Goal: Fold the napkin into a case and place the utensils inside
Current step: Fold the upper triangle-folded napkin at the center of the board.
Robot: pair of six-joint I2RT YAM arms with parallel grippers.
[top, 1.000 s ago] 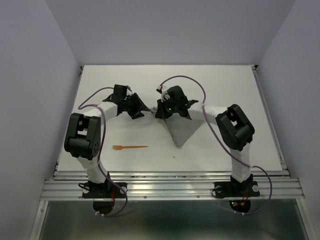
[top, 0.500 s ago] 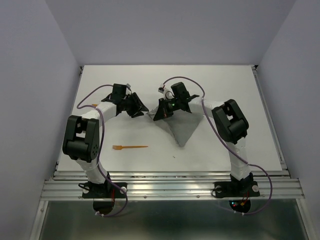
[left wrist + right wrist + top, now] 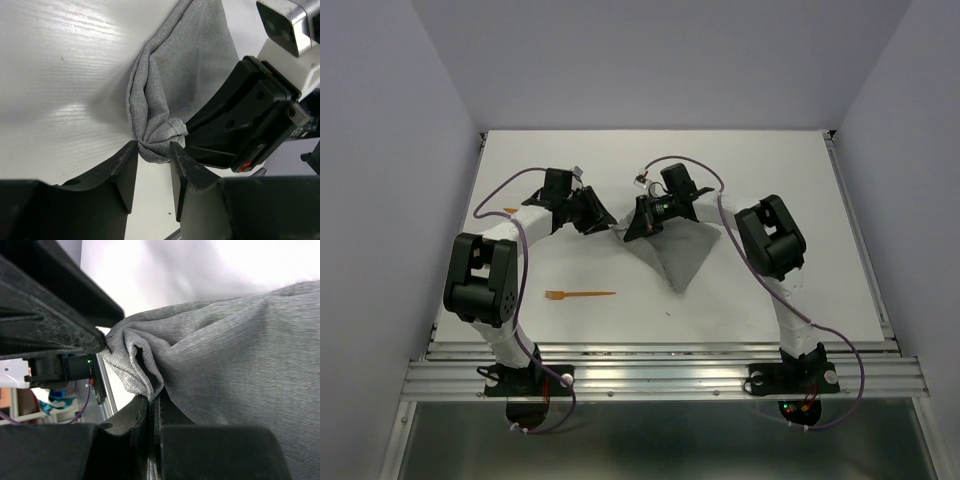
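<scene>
The grey napkin [image 3: 682, 255] lies as a rumpled triangle at mid-table, its far-left corner lifted and bunched. My right gripper [image 3: 630, 230] is shut on that corner; in the right wrist view the cloth [image 3: 240, 350] is pinched flat in my right gripper [image 3: 154, 400]. My left gripper [image 3: 607, 219] meets it from the left. In the left wrist view the bunched napkin [image 3: 185, 65] corner sits in my left gripper [image 3: 152, 150], touching both fingertips. The orange fork [image 3: 582, 294] lies near the front left. A second small orange utensil [image 3: 510, 210] shows by the left arm. No case is formed.
The white table [image 3: 800, 180] has raised rails along its left and right sides and a metal rail at the near edge [image 3: 660, 365]. Purple cables loop over both arms. Grey walls stand close on both sides.
My right gripper has carried the napkin corner a little left and slightly toward the front. My left gripper's jaws have narrowed around that bunched corner. The fork has not moved.
</scene>
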